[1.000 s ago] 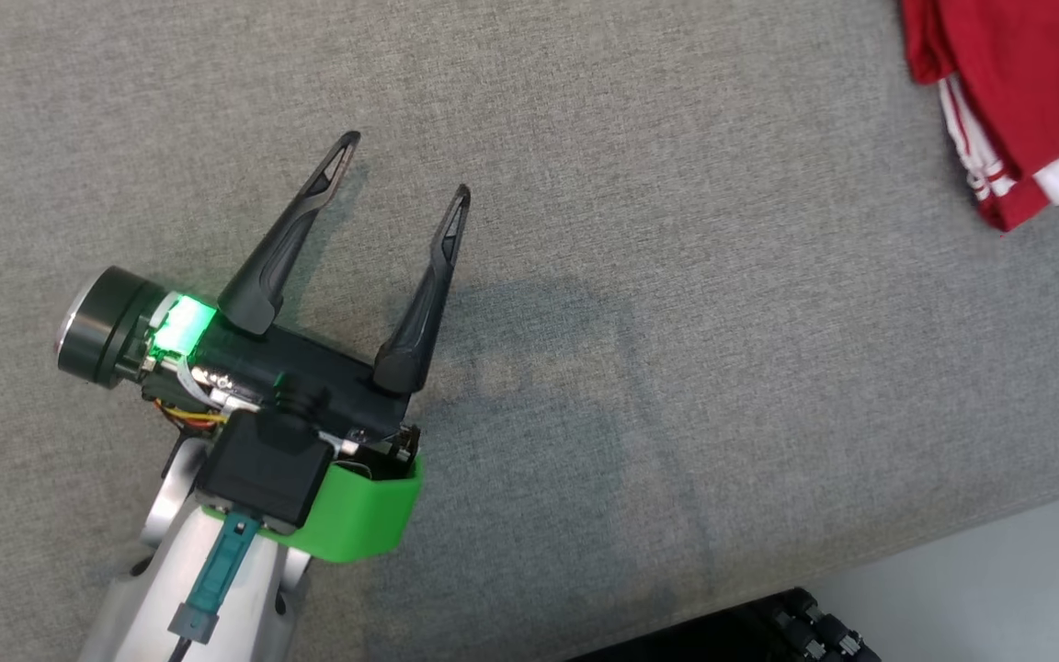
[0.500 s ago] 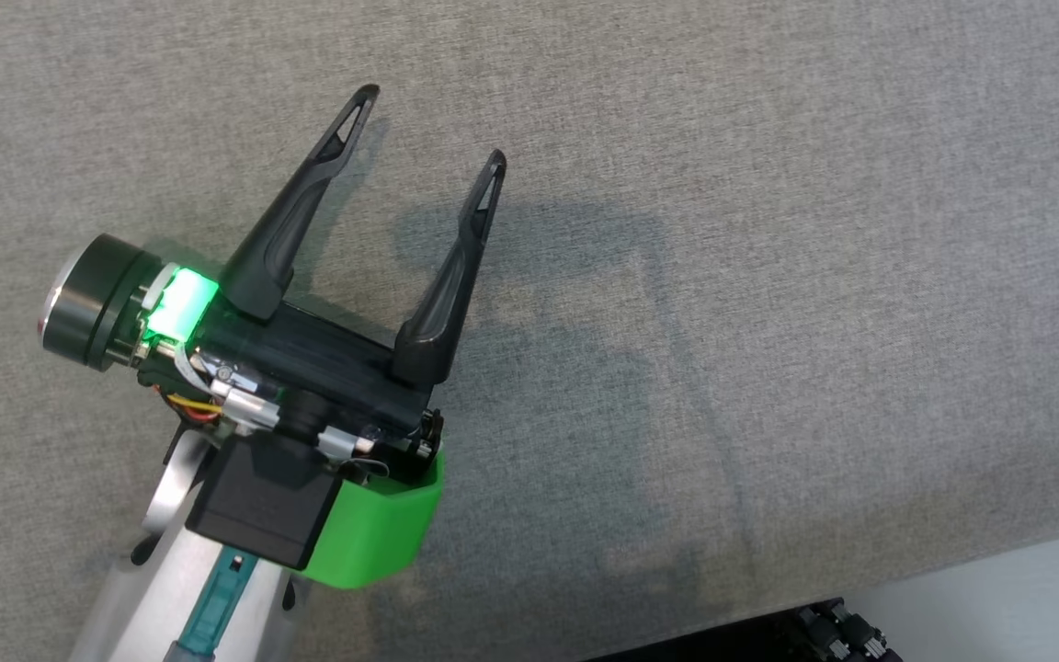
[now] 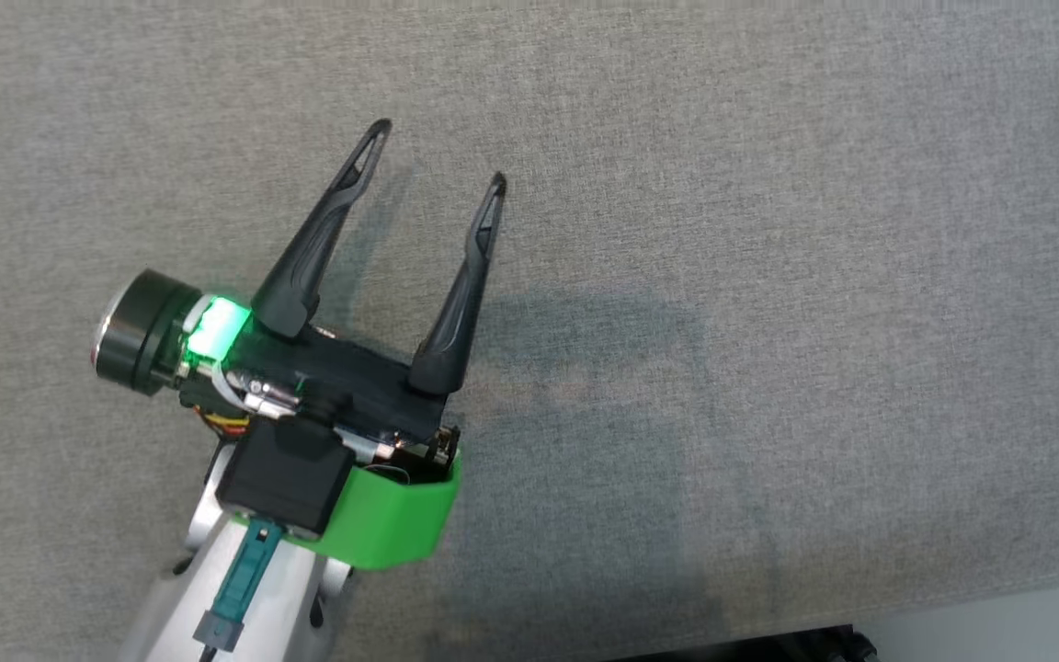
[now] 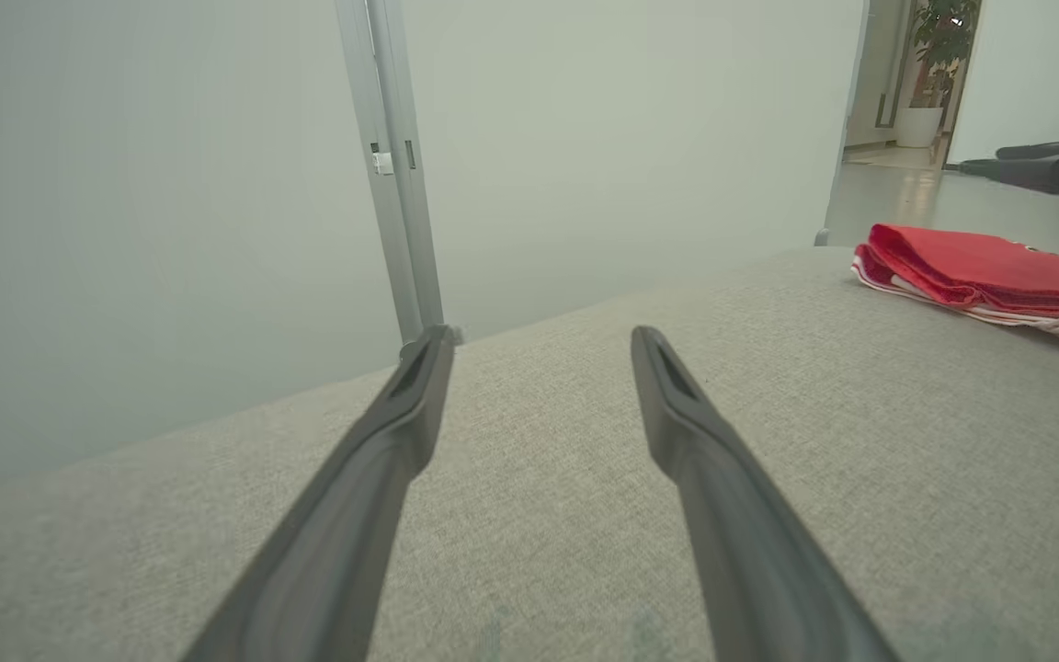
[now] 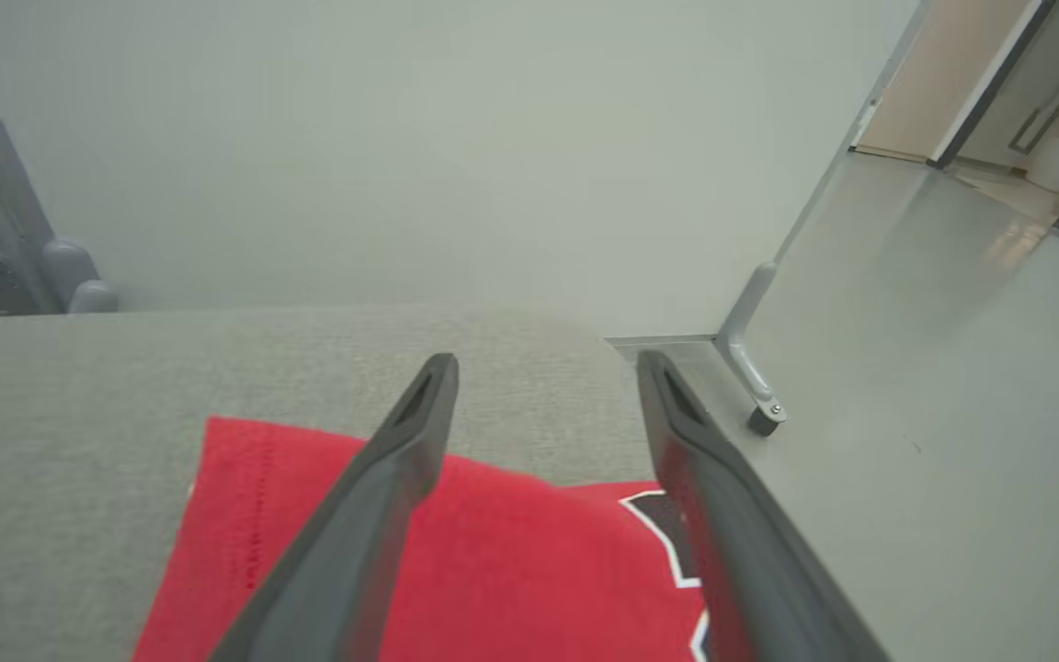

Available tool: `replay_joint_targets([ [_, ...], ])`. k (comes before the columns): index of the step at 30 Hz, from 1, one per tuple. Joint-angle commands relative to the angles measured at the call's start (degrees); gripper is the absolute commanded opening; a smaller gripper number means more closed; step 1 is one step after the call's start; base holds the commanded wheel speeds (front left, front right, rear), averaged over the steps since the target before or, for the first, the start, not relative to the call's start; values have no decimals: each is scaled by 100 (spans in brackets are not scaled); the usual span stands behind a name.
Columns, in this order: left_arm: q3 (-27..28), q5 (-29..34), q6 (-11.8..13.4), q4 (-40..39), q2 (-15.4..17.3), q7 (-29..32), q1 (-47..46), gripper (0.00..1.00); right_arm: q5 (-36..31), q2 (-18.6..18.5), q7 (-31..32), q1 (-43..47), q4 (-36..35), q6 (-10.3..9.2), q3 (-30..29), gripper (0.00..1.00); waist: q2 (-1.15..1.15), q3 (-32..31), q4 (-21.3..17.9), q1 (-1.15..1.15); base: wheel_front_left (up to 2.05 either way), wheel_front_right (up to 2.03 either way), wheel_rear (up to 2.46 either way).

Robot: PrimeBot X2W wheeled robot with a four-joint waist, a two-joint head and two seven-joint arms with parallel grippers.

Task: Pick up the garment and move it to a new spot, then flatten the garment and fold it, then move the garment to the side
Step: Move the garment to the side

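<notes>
The garment (image 4: 980,271) is red with white stripes and lies folded on the grey fabric surface (image 3: 768,276), far to the right in the left wrist view. My left gripper (image 3: 438,152) hovers open over bare fabric, well away from the garment, with nothing between its fingers (image 4: 539,336). In the right wrist view my right gripper (image 5: 548,360) stands open just above the red garment (image 5: 493,561), its fingers apart and pointing past the cloth's far edge. A black and white print (image 5: 667,524) shows on the cloth beside the right finger.
The surface's front edge runs along the lower right, with pale floor (image 3: 998,625) and a dark part of my base (image 3: 824,644) beyond it. A grey post (image 4: 392,165) stands behind the surface. A metal foot (image 5: 755,386) sits on the floor past the garment.
My right gripper has moved the red garment out of the head picture's upper right corner. My left gripper has stayed open over the fabric.
</notes>
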Motion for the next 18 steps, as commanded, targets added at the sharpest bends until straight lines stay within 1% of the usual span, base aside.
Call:
replay_joint_targets([
  [1, 40, -104, 64, 111, -38, -13, 183, 100, -246, 289, -20, 334, -297, -7, -109, 100, 0, -555, 251, 0, 0, 0, 0],
  [3, 100, -250, 97, 250, -127, -13, 329, 100, -565, 719, -20, 709, -759, -8, -210, 100, 0, -831, 330, 0, 0, 0, 0],
  [4, 100, -250, 97, 250, -127, -13, 329, 100, -565, 719, -20, 709, -759, -8, -210, 100, 0, -831, 330, 0, 0, 0, 0],
  [5, 218, -391, 126, 366, -199, -13, 501, 100, -846, 1132, -20, 1086, -1152, -7, -167, 100, 0, -1098, 393, 0, 0, 0, 0],
  [6, 279, -442, 124, 436, -227, -13, 589, 100, -938, 1340, -19, 1269, -1317, -5, -69, 100, 0, -1231, 417, 0, 0, 0, 0],
  [7, 279, -442, 124, 436, -227, -13, 589, 100, -938, 1340, -19, 1269, -1317, -5, -69, 100, 0, -1231, 417, 0, 0, 0, 0],
  [9, 420, -563, 144, 547, -303, -13, 776, 100, -1154, 1629, -20, 1583, -1592, -7, 87, 100, 0, -1484, 467, 0, 0, 0, 0],
  [13, 687, -687, 78, 775, -419, -13, 1129, 100, -1290, 2132, -20, 2090, -1897, -7, 462, 100, 0, -1964, 555, 0, 0, 0, 0],
  [18, 1095, -885, 44, 1076, -566, -14, 1546, 100, -1452, 2558, -20, 2524, -2200, -7, 747, 100, 0, -2509, 624, 0, 0, 0, 0],
])
